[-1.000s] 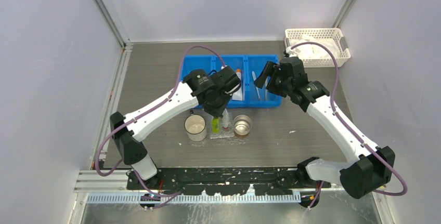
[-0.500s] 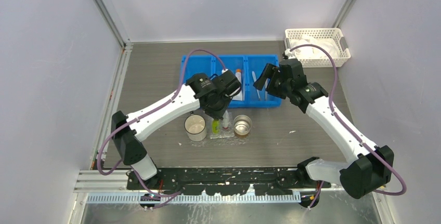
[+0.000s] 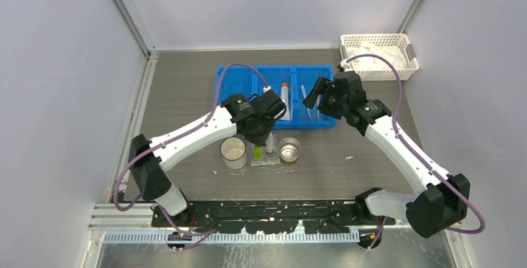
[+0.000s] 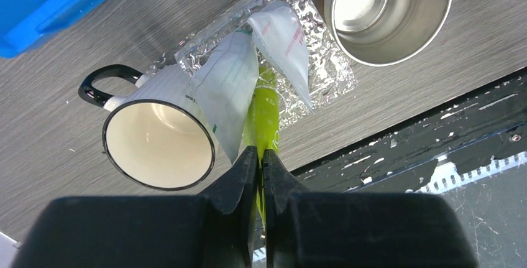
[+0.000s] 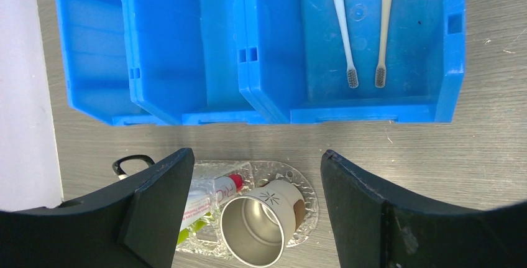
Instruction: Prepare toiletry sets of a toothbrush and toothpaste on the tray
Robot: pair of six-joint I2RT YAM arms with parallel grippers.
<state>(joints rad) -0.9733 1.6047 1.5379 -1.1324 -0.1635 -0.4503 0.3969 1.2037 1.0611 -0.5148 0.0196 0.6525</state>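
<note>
We find the left gripper (image 4: 261,154) clamped on the near end of the green packet (image 4: 263,106). Its long axis runs straight out from the jaws, far end in the tray (image 4: 339,75), between mug (image 4: 158,147) and steel cup (image 4: 388,13). The right gripper (image 5: 255,156), jaws wide apart, hangs by the blue bin (image 5: 186,44), toothbrushes (image 5: 340,25) ahead; the left is nearer the tray.
</note>
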